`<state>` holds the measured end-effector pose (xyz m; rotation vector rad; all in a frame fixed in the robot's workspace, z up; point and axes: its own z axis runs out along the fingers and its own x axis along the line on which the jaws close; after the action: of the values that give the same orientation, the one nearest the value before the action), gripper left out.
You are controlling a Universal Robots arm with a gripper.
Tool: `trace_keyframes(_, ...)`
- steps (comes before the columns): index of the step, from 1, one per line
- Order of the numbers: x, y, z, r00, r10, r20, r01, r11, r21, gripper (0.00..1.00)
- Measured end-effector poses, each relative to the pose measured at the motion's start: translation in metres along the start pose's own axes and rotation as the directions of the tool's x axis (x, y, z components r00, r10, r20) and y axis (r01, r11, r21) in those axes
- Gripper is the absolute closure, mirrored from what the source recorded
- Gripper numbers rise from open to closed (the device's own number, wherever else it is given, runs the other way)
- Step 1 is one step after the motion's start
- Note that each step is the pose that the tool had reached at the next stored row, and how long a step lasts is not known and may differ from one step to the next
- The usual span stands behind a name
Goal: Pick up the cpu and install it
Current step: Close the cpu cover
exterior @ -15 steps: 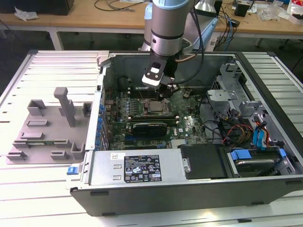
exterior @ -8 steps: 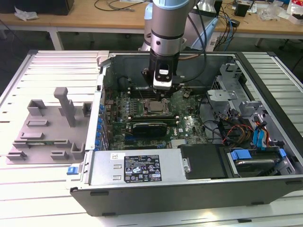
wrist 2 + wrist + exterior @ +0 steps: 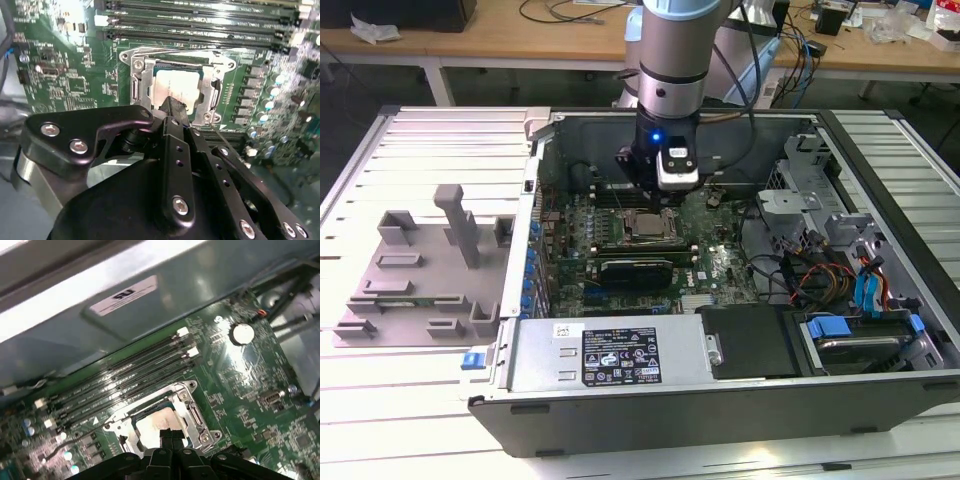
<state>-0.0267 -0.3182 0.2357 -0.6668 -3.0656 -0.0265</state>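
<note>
Since the cpu (image 3: 176, 85) already lies inside the socket frame (image 3: 141, 82) on the motherboard (image 3: 65, 85), we judge the seating step to be in hand. Our gripper (image 3: 172, 106) hangs at the frame's edge, fingers pinched together on nothing, tips at the chip's rim. Any further contact calls for light, straight pressure, clear of the frame.

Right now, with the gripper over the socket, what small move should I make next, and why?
Probably a short straight lift. The chip seems to lie flat in the socket frame, and the gripper sits shut over its edge, holding nothing; sliding sideways could catch the frame.
</note>
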Motion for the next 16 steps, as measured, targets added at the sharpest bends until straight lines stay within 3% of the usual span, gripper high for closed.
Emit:
trace_keyframes(2,0.0000,0.0000,0.0000,0.9972,-0.074,-0.0012,0.074,0.9972,0.0005,0.89)
trace_keyframes(3,0.0000,0.0000,0.0000,0.9933,-0.116,-0.0019,0.116,0.9933,0.0008,0.89)
trace_keyframes(5,0.0000,0.0000,0.0001,0.9804,-0.197,-0.0033,0.197,0.9804,0.0012,0.89)
trace_keyframes(7,0.0000,0.0000,0.0001,0.9726,-0.233,-0.0039,0.233,0.9726,0.0014,0.89)
trace_keyframes(8,0.0000,0.0000,0.0002,0.9623,-0.272,-0.0045,0.272,0.9623,0.0014,0.89)
trace_keyframes(10,0.0000,0.0000,0.0005,0.9376,-0.348,-0.0059,0.348,0.9376,0.0017,0.89)
trace_keyframes(11,0.0000,0.0000,0.0007,0.9215,-0.388,-0.0067,0.388,0.9215,0.0017,0.89)
trace_keyframes(12,0.0000,0.0000,0.0009,0.8990,-0.438,-0.0077,0.438,0.8990,0.0018,0.89)
trace_keyframes(14,0.0000,0.0000,0.0011,0.8686,-0.495,-0.0088,0.495,0.8686,0.0028,0.89)
trace_keyframes(16,0.0000,0.0000,0.0011,0.8667,-0.499,-0.0090,0.499,0.8667,0.0037,0.89)
